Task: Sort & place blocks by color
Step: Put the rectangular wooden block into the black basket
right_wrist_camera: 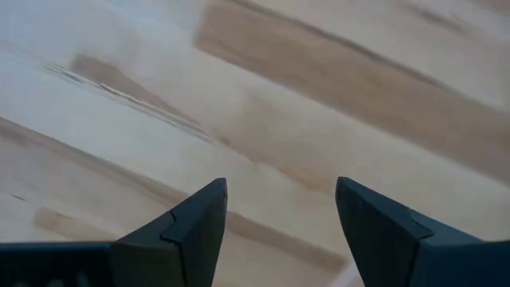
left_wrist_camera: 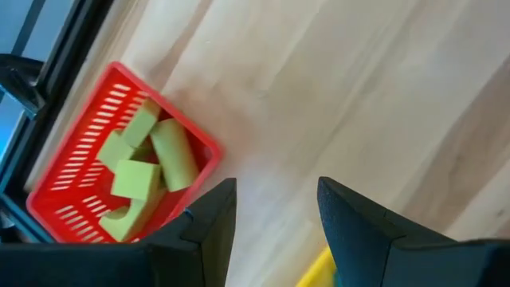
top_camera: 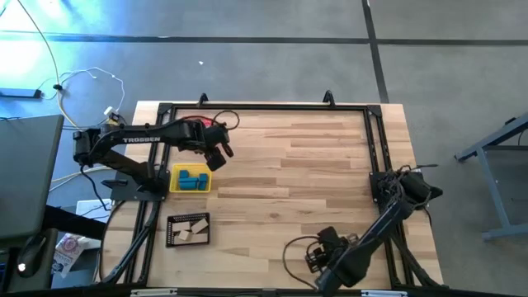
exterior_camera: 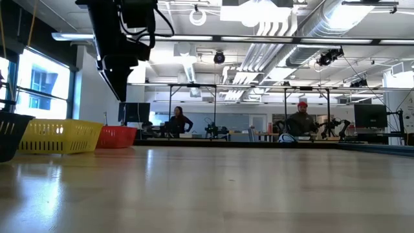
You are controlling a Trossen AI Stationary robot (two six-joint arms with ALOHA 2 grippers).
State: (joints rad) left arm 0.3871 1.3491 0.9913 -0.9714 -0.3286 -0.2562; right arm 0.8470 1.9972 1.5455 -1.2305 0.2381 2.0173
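Observation:
My left gripper (top_camera: 221,155) (left_wrist_camera: 275,215) hovers open and empty above the table, just right of the red mesh tray (left_wrist_camera: 56,171) (top_camera: 195,122). Several light green blocks (left_wrist_camera: 147,171) lie inside that tray. Blue blocks (top_camera: 194,177) sit in the yellow tray (top_camera: 175,178) below the left arm. Tan blocks (top_camera: 191,229) lie in the black tray (top_camera: 172,231). My right gripper (top_camera: 316,257) (right_wrist_camera: 279,215) moves open over bare wood near the table's near edge. No loose block shows on the table top.
The three trays stand in a column along the table's left side; the low view shows the yellow tray (exterior_camera: 58,136), red tray (exterior_camera: 116,136) and black tray (exterior_camera: 10,136). A black frame (top_camera: 375,140) borders the table. People are in the room behind.

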